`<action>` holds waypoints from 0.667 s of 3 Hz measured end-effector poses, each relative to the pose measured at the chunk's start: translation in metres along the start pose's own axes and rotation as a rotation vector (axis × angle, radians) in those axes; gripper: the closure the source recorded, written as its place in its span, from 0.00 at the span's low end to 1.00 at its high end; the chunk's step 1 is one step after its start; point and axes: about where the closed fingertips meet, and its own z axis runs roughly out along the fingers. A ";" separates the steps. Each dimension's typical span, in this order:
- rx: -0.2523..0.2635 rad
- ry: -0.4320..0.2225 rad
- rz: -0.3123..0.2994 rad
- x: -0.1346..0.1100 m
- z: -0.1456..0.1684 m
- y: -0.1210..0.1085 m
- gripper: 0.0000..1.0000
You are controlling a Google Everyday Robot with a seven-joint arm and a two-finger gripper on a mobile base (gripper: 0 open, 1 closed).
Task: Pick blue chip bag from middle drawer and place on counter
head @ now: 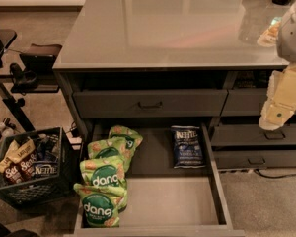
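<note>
The blue chip bag (187,146) lies flat at the back right of the open middle drawer (172,196), its white "Kettle" lettering facing up. The glossy light grey counter (167,23) tops the dark cabinet above it. My gripper (276,115) hangs at the right edge of the view, pale and cream coloured, in front of the right-hand drawers, above and to the right of the blue bag and apart from it.
Several green "dang" bags (106,179) lie along the drawer's left side. A dark crate (29,172) with snack bags stands on the floor at left. A closed drawer (150,103) sits above the open one. Narrower drawers (259,137) are at right.
</note>
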 end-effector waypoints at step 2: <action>0.010 0.000 -0.021 0.001 0.022 -0.001 0.00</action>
